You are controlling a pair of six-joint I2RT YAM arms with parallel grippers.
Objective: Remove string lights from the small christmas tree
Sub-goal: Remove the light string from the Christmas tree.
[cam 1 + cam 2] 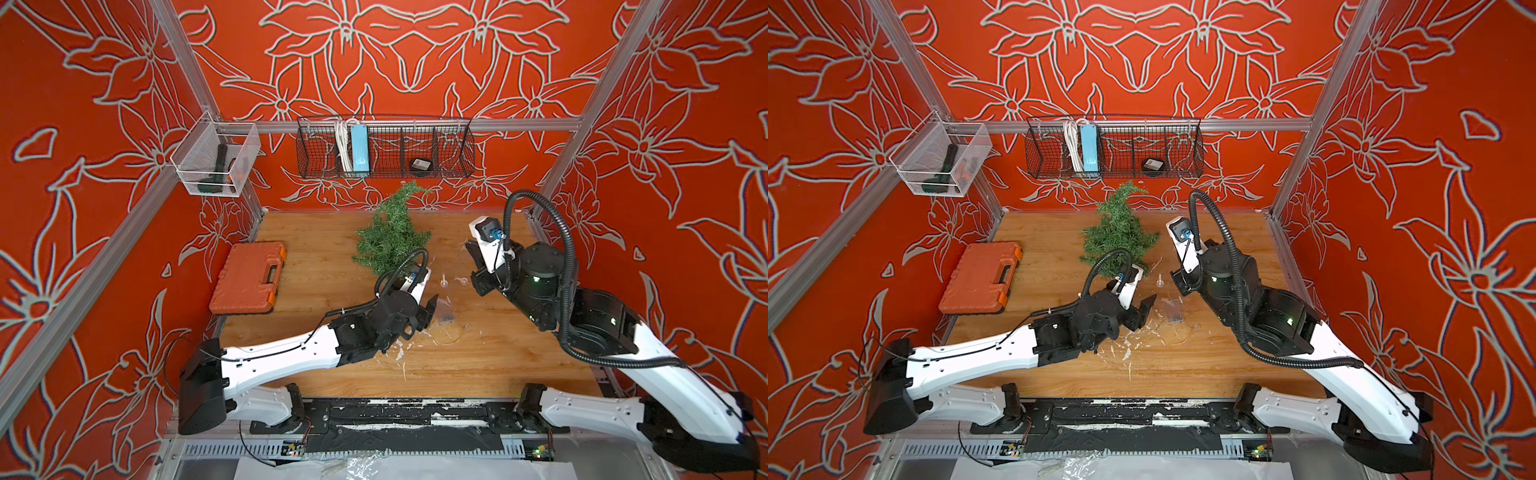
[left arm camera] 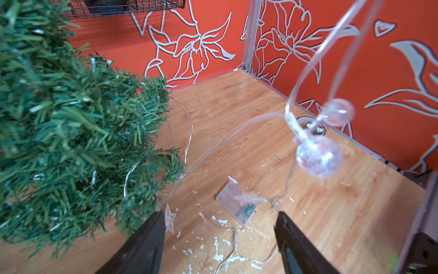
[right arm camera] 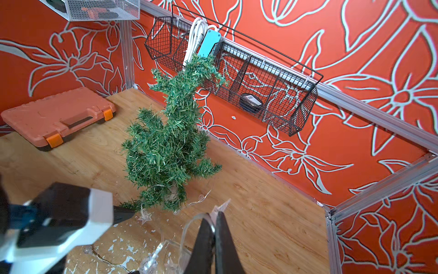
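The small christmas tree [image 1: 390, 237], a bushy dark green artificial fir, stands upright on the wooden tabletop [image 1: 316, 365], its bendy tip curling over. The string lights [image 2: 318, 156], thin pale wire with clear globe and star bulbs, are mostly off it. A strand hangs in the air in front and to the right of the tree, two globes dangling. It runs up to the right gripper [image 3: 214, 213], whose black jaws are pressed tight together on the wire.

One loop of wire [image 2: 129, 175] clings among the tree's lowest branches, and a clear star bulb [image 3: 145, 217] lies right at the tree's foot. The clear rectangular battery box [image 1: 445, 312] lies flat on the wood, near the tree's front.

The left gripper [image 2: 220, 237] hovers well above the table just in front of the tree, jaws spread wide with nothing between them. The battery box lies just ahead of its tips. Well apart to the tree's left sits a closed orange plastic toolbox [image 1: 249, 276].
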